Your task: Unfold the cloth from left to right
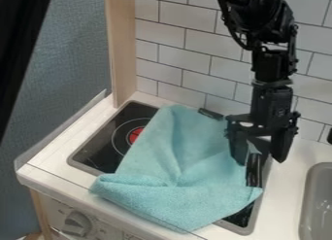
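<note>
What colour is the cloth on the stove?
The cloth is light teal, plain, as the camera view shows.

Here the black arm [273, 61] is hanging down, its gripper [260, 161] holding its fingers [283, 145] apart over the stovetop's [97, 154] right edge.

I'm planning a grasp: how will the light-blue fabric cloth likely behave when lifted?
The light-blue fabric cloth will probably sag floppily, since it lies in soft creases. Its thin look suggests little weight for its spread. The fold along its front may drop open.
</note>
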Robot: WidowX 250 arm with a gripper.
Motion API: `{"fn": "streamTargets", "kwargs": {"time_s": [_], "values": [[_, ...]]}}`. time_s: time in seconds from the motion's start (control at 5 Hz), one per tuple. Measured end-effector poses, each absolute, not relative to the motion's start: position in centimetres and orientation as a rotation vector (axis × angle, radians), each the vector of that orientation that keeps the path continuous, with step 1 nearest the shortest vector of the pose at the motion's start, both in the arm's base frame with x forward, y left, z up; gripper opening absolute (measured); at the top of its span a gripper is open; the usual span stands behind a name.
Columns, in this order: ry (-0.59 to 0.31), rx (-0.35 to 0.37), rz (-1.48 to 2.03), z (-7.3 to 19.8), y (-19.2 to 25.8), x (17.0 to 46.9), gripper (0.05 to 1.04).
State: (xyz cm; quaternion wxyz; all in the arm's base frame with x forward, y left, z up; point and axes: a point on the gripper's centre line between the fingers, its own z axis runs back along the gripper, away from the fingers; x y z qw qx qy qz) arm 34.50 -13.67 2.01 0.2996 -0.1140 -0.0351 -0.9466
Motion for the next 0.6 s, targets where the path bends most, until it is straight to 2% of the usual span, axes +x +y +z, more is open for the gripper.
{"fn": "streamTargets", "kwargs": {"time_s": [0.4,0.6], "values": [[-0.154,-0.030,-2.520,6.6,-12.3,34.1,0.999],[-0.158,-0.024,-2.520,6.8,-12.3,34.2,0.999]]}}
